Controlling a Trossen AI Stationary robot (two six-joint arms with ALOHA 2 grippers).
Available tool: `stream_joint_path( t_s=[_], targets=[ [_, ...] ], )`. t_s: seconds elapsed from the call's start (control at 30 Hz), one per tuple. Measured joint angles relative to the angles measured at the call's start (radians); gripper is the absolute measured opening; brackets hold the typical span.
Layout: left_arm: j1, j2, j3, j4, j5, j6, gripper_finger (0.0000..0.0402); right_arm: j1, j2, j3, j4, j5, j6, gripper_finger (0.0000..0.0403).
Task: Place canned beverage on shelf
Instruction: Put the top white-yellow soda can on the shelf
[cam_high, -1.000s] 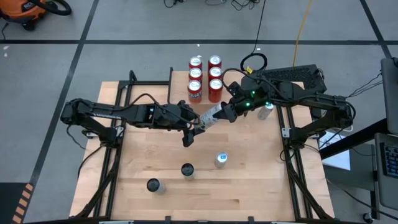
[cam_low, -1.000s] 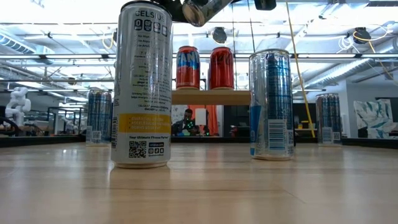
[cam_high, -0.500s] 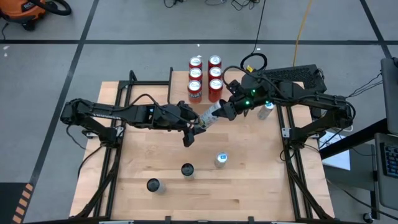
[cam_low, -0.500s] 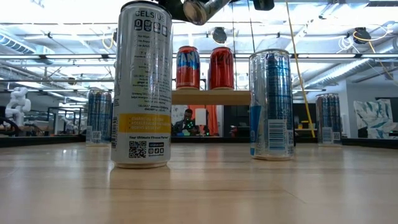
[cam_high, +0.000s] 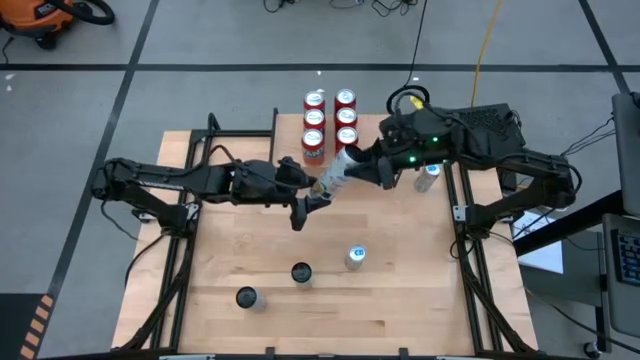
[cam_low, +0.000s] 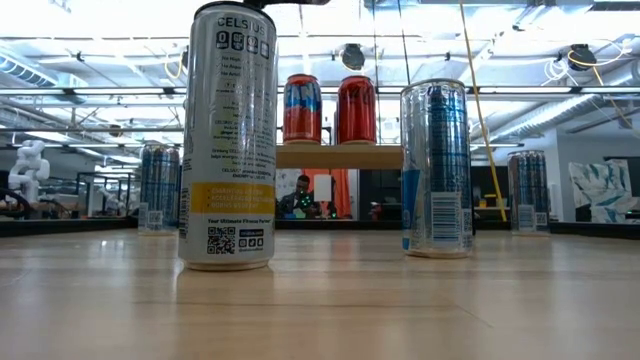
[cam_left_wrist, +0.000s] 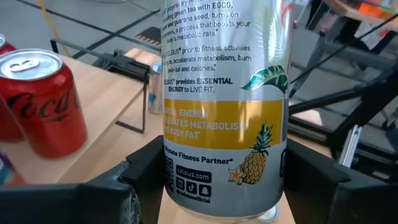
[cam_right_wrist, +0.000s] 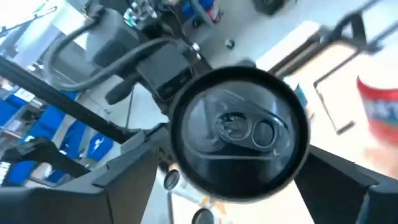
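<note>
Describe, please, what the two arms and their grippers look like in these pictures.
Both arms are dark, built of slim jointed links with black cables looped along them. The right arm has a bulkier black housing with small green lights near its wrist. The left arm shows none. Each gripper has two blocky matte black fingers, seen in the two wrist views.
</note>
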Motion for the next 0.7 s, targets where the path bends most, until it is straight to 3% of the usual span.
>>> stream_joint_path(
  t_s=[0.2,0.4,0.7],
  targets=[
    [0.0,-0.012,0.0,0.116,0.004,-0.017,0.0249,-0.001,-0.034,0.0,0.017,0.028,-0.115,0.0334],
    [0.001,-0.013,0.0,0.258,0.048,-0.013,0.0249,0.0,-0.034,0.0,0.158,0.051,-0.208,0.0334],
    [0.008,-0.009,0.0,0.295,0.062,0.003,0.0249,-0.001,-0.008,0.0,0.343,0.077,-0.289,0.0334]
  ],
)
